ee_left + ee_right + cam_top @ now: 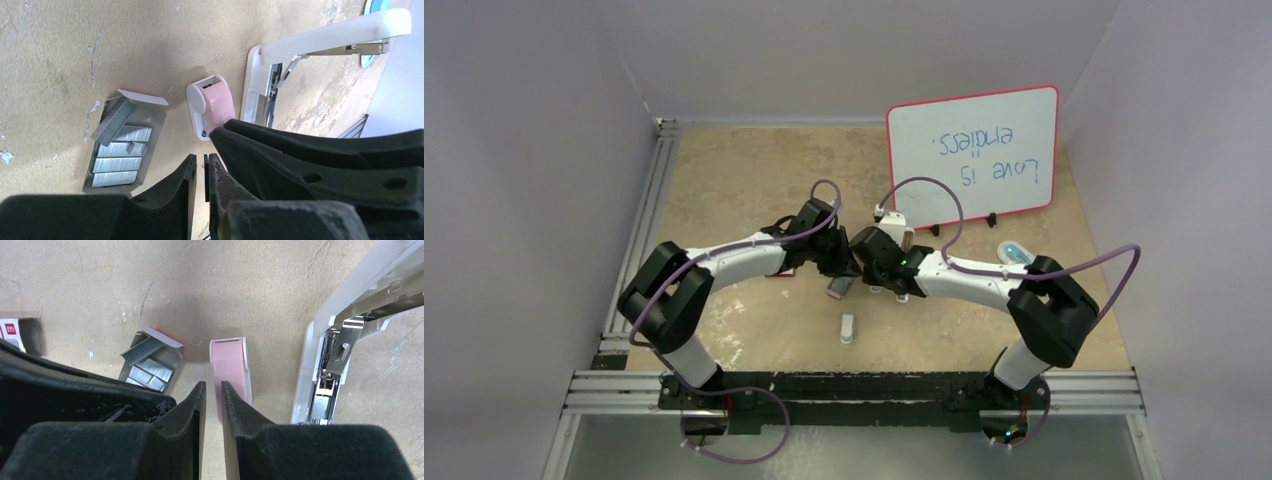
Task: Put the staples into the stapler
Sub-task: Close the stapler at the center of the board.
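Beige tabletop (754, 190) centre: left gripper (200, 162) and right gripper (212, 387) nearly clenched, contents indeterminate. Crowding risks scattering loose silvery-grey metal staple strips (116, 150).

Lab cell: white walls (524, 150), aluminium rails (854, 392)

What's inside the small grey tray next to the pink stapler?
Silvery staple strips fill the grey tray: several lying flat in rows, one propped at an angle at one end. The floor beneath them is covered, so more strips underneath cannot be ruled out.
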Robot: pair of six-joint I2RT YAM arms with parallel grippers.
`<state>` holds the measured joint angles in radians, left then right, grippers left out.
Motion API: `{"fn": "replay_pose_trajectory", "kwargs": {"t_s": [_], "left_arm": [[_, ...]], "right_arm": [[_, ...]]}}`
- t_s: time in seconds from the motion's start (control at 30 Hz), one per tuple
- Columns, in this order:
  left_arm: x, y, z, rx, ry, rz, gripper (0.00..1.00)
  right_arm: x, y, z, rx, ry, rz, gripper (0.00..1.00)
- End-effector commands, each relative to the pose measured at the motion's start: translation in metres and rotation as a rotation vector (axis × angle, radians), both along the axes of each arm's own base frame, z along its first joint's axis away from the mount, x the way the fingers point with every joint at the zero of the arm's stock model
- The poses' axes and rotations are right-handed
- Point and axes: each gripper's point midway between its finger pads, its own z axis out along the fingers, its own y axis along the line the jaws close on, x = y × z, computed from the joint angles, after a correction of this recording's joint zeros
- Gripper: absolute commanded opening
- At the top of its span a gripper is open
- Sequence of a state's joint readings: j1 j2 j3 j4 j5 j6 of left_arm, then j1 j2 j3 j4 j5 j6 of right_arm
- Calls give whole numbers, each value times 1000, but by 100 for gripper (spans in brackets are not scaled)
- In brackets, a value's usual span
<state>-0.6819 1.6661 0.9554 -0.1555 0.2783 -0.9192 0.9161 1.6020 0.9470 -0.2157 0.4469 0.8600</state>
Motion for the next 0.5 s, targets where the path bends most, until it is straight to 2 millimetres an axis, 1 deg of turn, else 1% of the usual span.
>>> {"fn": "replay_pose_trajectory", "kwargs": {"t_s": [0.0,0.03,0.1,0.17,0.23,0.27,0.33,0.37,0.47], "left_arm": [[6,2,19,-11,-75,-4,11],[6,3,20,-10,-76,-3,11],[6,3,22,-11,-82,-3,12],[7,3,24,-10,-92,-6,12],[8,3,25,-7,-98,-10,13],[9,3,27,-7,-103,-9,14],[11,3,28,-2,-109,-10,14],[10,3,28,0,-111,-11,14],[11,4,29,1,-115,-11,15]], "right_arm": [[-25,-20,-23,-68,110,24,20],[-22,-18,-16,-57,95,21,20],[-12,-15,6,-39,41,10,22],[3,-12,36,-27,-29,-16,27],[13,-16,54,-34,-69,-35,33],[15,-18,59,-42,-78,-38,37],[16,-22,58,-62,-72,-29,44],[14,-23,55,-70,-64,-20,46],[3,-17,40,-68,-8,61,52]]}}
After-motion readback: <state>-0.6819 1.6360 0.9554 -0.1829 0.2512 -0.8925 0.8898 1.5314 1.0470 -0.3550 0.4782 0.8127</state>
